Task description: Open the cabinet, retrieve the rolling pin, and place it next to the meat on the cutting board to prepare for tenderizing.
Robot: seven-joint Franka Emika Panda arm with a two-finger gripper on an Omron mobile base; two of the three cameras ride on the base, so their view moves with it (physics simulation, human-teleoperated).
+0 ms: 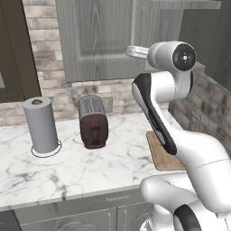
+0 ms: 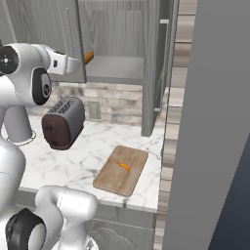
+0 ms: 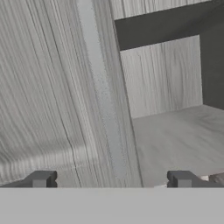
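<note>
At the edge of the closed left door of the cabinet (image 2: pixel 117 34), the gripper (image 3: pixel 111 179) is held with its fingers spread wide and nothing between them — probably so the door can be pulled open. On the shelf's left edge the rolling pin (image 2: pixel 88 57) is seen, partly hidden. The meat (image 2: pixel 123 166) is laid on the cutting board (image 2: pixel 110 178), near the counter's front right corner.

2 rear base views sharing counter (image 1: pixel 90 167), hand view close against cabinet (image 3: pixel 52 87)
</note>
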